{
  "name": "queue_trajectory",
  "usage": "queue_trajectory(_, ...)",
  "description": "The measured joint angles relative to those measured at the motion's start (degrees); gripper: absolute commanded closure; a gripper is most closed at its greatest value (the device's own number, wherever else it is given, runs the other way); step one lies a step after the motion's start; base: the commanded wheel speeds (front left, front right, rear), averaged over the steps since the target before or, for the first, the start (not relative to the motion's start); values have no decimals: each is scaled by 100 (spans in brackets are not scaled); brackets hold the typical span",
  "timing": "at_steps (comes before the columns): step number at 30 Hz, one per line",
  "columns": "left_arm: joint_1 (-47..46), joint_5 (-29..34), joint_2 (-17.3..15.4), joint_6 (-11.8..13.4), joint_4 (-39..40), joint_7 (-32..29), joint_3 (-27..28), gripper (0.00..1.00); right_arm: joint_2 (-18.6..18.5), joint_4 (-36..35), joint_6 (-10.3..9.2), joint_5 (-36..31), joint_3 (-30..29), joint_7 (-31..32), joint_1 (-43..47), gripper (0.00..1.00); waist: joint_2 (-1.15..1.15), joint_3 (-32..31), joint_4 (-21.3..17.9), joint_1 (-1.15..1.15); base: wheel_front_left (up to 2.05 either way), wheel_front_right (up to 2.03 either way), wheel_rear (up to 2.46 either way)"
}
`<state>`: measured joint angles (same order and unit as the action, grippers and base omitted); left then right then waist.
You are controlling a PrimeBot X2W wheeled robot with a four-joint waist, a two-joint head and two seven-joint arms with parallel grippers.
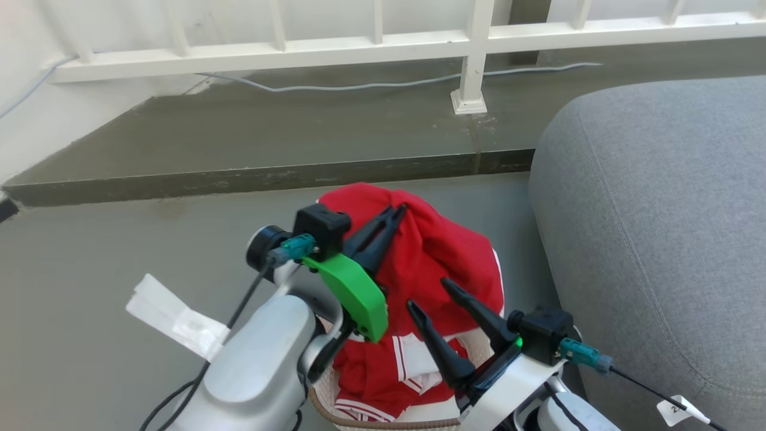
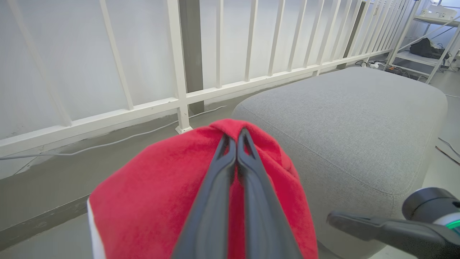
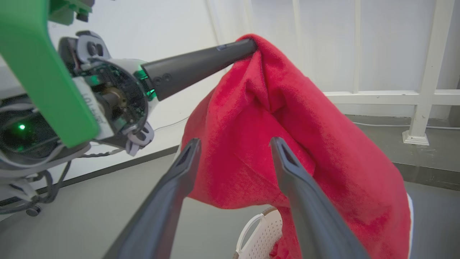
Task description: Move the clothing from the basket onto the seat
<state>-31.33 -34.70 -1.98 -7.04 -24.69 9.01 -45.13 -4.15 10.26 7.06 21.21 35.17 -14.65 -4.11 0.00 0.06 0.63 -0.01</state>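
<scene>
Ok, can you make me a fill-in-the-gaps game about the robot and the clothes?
1. The left gripper is shut on clothing coloured ____.
2. The right gripper has its fingers spread ____.
3. The grey seat is on the robot's ____ side.
4. The basket has a wall full of little ____.
Missing words: red; open; right; holes.

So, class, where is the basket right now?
In the head view the basket sits on the floor at bottom centre, just left of the grey seat, under red clothing held up by the left gripper.
</scene>
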Motion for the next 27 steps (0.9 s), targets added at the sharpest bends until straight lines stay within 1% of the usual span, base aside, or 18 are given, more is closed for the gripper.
queue_trajectory(3, 34, -20, -7, 4, 183, -102, -164, 100, 10, -8, 0, 70, 118, 0, -1, 0, 0, -50, 45, 0, 0, 0, 0)
queue_trajectory(7, 113, -36, -21, 69, 378, -179, -313, 100, 27, 52, 0, 143, 250, 0, -9, 0, 0, -95, 109, 0, 0, 0, 0)
queue_trajectory(10, 171, -43, -27, 151, 527, -245, -374, 100, 30, 183, 0, 216, 323, 0, -55, 0, 0, -118, 148, 0, 0, 0, 0)
queue_trajectory(16, 236, -43, -45, 232, 784, -354, -535, 100, 41, 486, 0, 274, 372, 0, -382, 0, 0, -125, 181, 0, 0, 0, 0)
queue_trajectory(17, 247, -43, -46, 254, 853, -372, -547, 100, 41, 524, 0, 298, 370, 0, -420, 2, 0, -126, 187, 0, 0, 0, 0)
queue_trajectory(18, 255, -44, -47, 256, 894, -404, -561, 100, 44, 568, 0, 314, 366, 0, -458, 77, 0, -127, 193, 0, 0, 0, 0)
queue_trajectory(19, 265, -43, -46, 260, 927, -416, -583, 100, 44, 626, 0, 324, 368, 0, -498, 100, 0, -127, 199, 0, 0, 0, 0)
queue_trajectory(27, 349, -48, -51, 413, 1100, -532, -639, 100, 46, 784, 0, 407, 392, 1, -649, 100, 0, -125, 227, 0, 0, 0, 0)
